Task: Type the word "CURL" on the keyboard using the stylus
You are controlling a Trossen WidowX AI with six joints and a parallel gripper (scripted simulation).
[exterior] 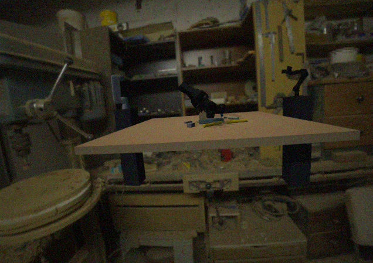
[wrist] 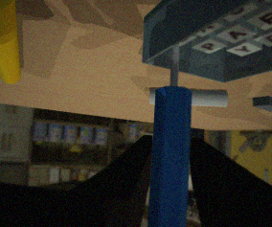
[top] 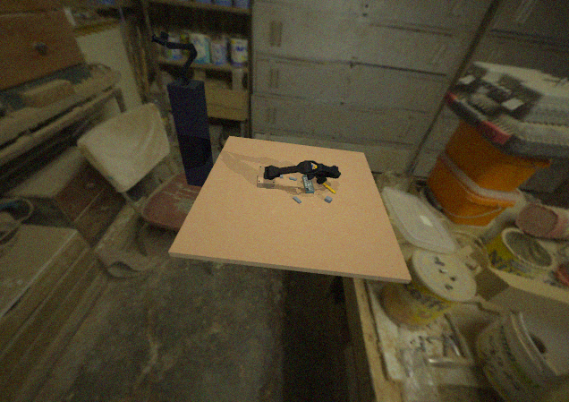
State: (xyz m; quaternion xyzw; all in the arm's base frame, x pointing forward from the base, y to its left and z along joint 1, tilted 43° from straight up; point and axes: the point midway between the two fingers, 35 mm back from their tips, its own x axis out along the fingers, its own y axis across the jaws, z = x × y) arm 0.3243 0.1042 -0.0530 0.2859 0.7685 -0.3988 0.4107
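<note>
Stylus (exterior: 221, 115) (wrist: 171, 152) is gripped in the end effector (wrist: 170, 145), thin tip pointed at the keyboard (top: 308, 183) (exterior: 210, 120) (wrist: 215, 52). Keyboard lies on the bench (top: 294, 231) (exterior: 210, 136). Tip overlaps the keyboard's near corner in the wrist view; contact can't be confirmed. Key-press stage judged in hand; letters typed so far can't be told. Next: tip to be centred over the due key, pressed firmly, lifted clear, grip kept.
</note>
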